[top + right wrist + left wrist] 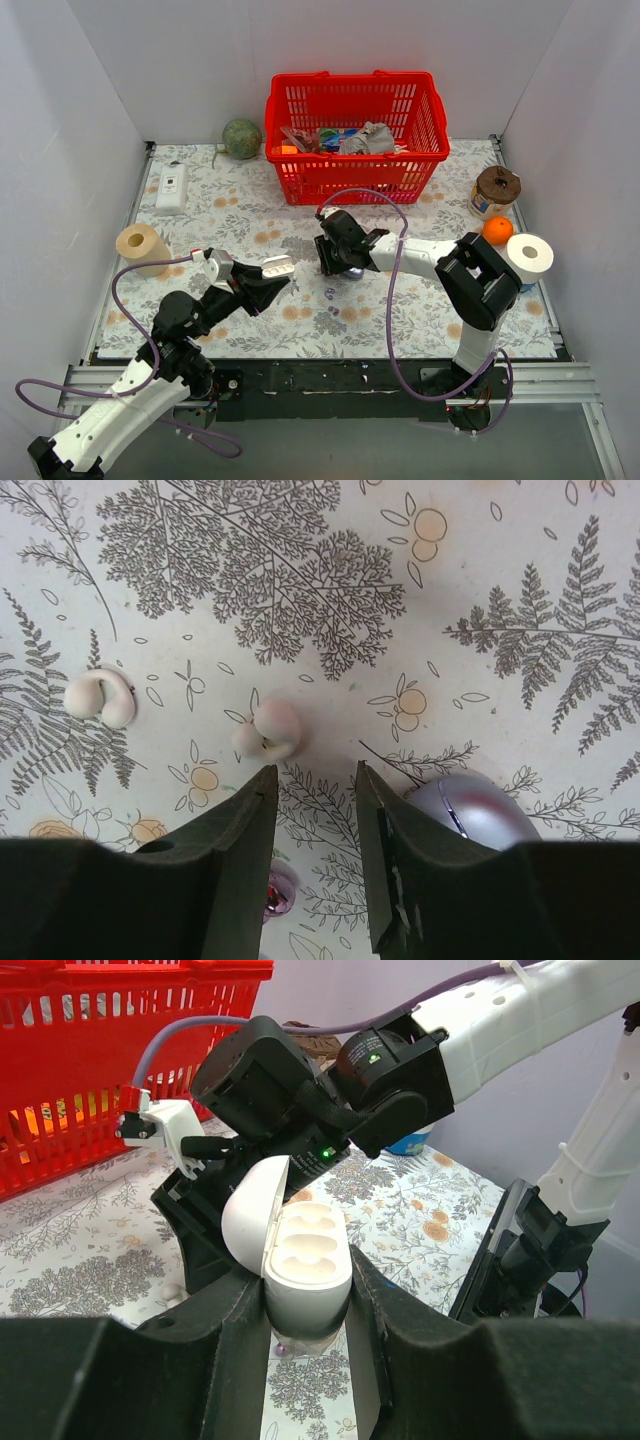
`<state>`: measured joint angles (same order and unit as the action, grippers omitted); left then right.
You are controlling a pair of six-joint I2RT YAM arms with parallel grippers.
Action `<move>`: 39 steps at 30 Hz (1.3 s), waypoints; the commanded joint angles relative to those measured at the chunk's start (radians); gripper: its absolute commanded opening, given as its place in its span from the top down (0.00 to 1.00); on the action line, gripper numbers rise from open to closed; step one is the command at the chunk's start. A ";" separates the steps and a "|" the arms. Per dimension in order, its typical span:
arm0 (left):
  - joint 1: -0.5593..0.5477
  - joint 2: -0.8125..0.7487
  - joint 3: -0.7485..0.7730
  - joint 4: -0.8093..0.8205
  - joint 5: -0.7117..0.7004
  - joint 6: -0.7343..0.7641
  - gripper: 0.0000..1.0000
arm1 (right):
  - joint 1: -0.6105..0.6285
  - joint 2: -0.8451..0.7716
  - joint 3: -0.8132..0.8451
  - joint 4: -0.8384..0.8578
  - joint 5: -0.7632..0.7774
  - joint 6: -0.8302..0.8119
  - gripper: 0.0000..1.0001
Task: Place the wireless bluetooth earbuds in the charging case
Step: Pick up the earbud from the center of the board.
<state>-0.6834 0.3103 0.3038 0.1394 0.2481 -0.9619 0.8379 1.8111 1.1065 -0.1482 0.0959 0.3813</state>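
Observation:
The lavender charging case [470, 810] lies shut on the cloth, just right of my right gripper's right finger. One dark purple earbud [278, 892] lies under the left finger; it also shows in the top view [330, 293] and the left wrist view [281, 1348]. The second purple earbud lies close to the first. My right gripper [315, 780] is open and empty, low over the cloth. My left gripper [307, 1290] is shut on a white oval case [300, 1255] with its lid open and two empty sockets, held above the cloth.
Two white earbuds [268, 730] [100, 696] lie ahead of the right gripper. A red basket [355, 135] stands at the back. There are paper rolls at the left [142, 245] and right [528, 257], an orange [497, 230], a jar [496, 188] and a green ball [241, 138].

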 commanded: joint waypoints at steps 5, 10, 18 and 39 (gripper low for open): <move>0.002 -0.004 0.028 0.019 0.013 0.002 1.00 | 0.000 -0.044 -0.051 0.079 0.001 0.048 0.55; 0.002 -0.002 0.029 0.019 0.014 -0.001 1.00 | 0.000 -0.048 -0.062 0.104 0.004 0.064 0.55; 0.002 -0.008 0.027 0.016 0.016 -0.001 1.00 | 0.000 -0.039 -0.040 0.113 -0.007 0.099 0.55; 0.002 -0.005 0.031 0.009 0.020 -0.001 1.00 | 0.001 0.083 0.068 0.041 -0.117 -0.100 0.76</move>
<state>-0.6834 0.3103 0.3038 0.1413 0.2573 -0.9653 0.8379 1.8664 1.1263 -0.0849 0.0261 0.3679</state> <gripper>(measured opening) 0.296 0.266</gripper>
